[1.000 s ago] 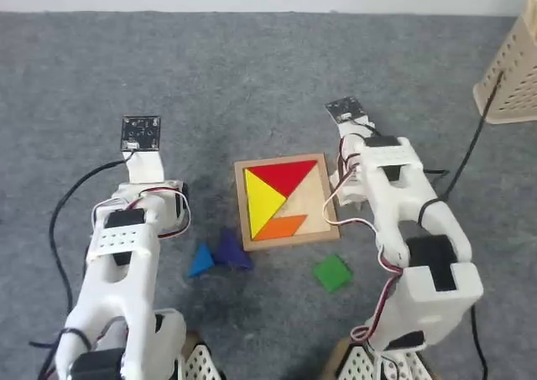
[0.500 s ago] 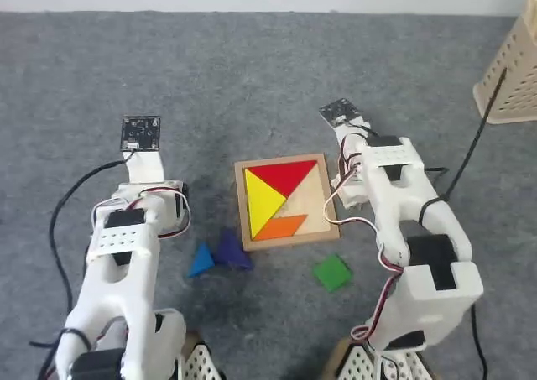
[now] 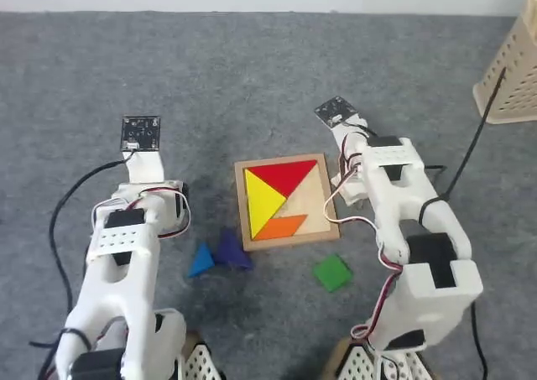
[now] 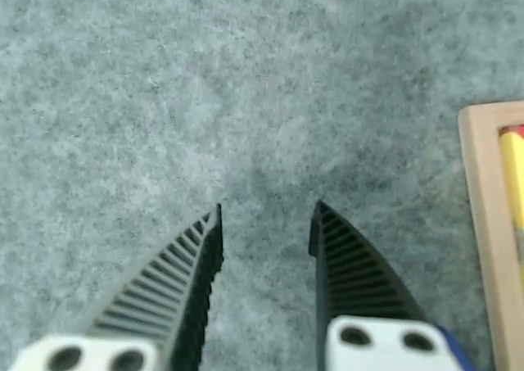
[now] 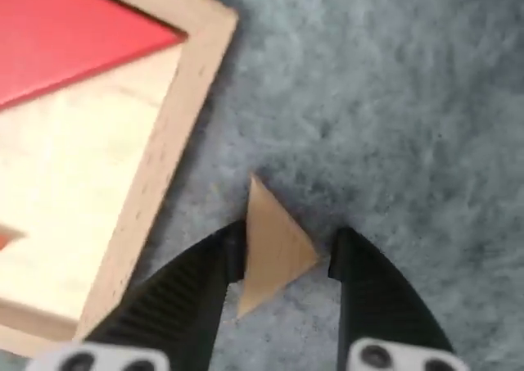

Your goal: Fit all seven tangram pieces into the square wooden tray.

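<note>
One tan triangle [image 5: 274, 250] lies on the tabletop [image 5: 385, 92] just outside the tray [image 5: 187, 101], between the parted jaws of the right gripper [image 5: 291, 233]. It looks thin, stiff and light, probably best pinched across its straight edges.

Red triangle [image 3: 284, 177], green square [image 3: 333, 273]

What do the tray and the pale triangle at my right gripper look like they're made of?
Square light-brown tray: seemingly bare, matt wood, going by the pale tan tone and faint speckled grain on the rim. Pale tan triangular piece: probably the same unpainted wood, since the colour matches, though it is too blurred to show grain.
</note>
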### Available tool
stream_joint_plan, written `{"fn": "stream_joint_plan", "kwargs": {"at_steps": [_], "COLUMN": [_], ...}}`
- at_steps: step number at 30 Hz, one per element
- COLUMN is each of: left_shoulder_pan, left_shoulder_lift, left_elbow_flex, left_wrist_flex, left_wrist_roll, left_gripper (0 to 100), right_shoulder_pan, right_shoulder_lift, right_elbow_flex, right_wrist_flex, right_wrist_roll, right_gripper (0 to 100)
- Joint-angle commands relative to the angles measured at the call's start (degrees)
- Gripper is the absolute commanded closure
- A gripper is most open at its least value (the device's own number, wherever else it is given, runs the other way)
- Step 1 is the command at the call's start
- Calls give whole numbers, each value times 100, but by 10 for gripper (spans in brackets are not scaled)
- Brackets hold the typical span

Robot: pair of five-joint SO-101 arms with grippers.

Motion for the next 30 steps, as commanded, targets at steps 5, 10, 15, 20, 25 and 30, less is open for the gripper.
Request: {"fn": "stream_joint_plan", "kwargs": {"at_steps": [5,10,15,20,25,30], "left_shoulder_pan": [35,35,35,35,35,35], "left_shoulder_lift": [-185,-185,-185,-185,-193,-211], "left_elbow_flex": [-31,-31,-31,-31,-31,-31], "left_wrist_flex": [-88,-88,-88,-97,-88,-88], "left_wrist_roll": [-44,-44,-44,-44,-44,-44], "left_gripper": [840,840,840,840,840,840], "right_shoulder_pan": [84,75,-295,-1103,-1842,-2246], "right_shoulder_lift": [13,-13,-716,-1587,-1631,-1323], "right_elbow_flex": [-281,-290,-281,-264,-290,-290], "right_wrist_flex": [4,48,435,734,734,734], "right_wrist_roll": [114,114,114,343,1275,1969], "right_gripper": [944,950,950,950,950,951]}}
